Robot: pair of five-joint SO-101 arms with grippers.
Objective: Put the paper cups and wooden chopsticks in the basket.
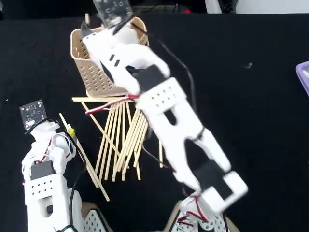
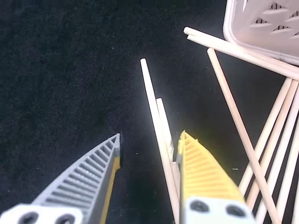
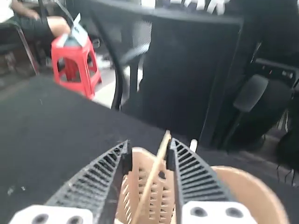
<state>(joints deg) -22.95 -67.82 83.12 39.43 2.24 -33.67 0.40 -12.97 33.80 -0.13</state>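
The tan slotted basket [image 1: 91,72] stands at the back left of the black table. My right gripper [image 3: 148,142] hangs open over the basket's rim [image 3: 243,179]. One wooden chopstick [image 3: 154,179] rises from inside the basket between the jaws, close to one finger. Several chopsticks [image 1: 123,140] lie fanned out on the table in front of the basket. My left gripper [image 2: 149,135] is open low over the table at the pile's left side [image 1: 67,129]. Two chopsticks [image 2: 156,121] lie between its jaws, against the yellow finger [image 2: 201,172].
A purple container [image 1: 304,77] sits at the table's right edge. Past the table's far edge stand a red stool [image 3: 72,60] and dark chairs. The right arm's body [image 1: 169,116] spans the middle of the table above the pile.
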